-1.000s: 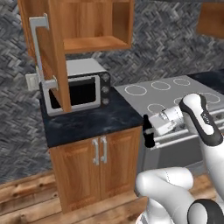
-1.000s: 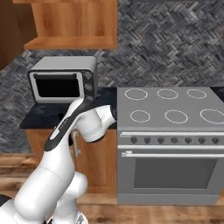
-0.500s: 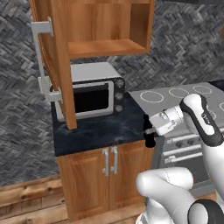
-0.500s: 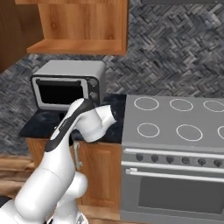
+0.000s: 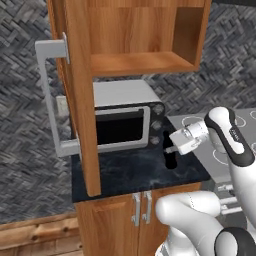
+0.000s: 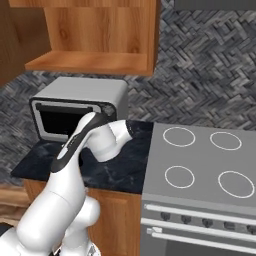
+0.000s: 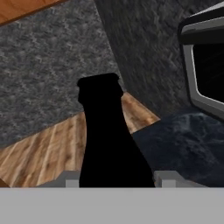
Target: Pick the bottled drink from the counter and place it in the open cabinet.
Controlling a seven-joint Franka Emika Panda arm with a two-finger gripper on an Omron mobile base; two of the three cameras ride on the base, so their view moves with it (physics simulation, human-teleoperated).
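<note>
Dark marbled counter (image 5: 125, 172) carries a silver microwave (image 5: 125, 122) under the open cabinet (image 5: 145, 45). Just right of the microwave, the gripper (image 5: 172, 150) is clamped on the bottled drink (image 5: 169, 150), which stands upright above the counter's front right part.

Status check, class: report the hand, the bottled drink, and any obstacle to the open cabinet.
Hand shut on bottled drink. Bottle above counter. Microwave under open cabinet; door ajar alongside.

Your arm (image 5: 227, 137) at the right of the left base view is glossy white with rounded, bulbous links and dark grey bands at the joints. Its wrist ends in a small boxy white hand (image 5: 187, 140). In the right base view a dark strip runs along the upper link.
</note>
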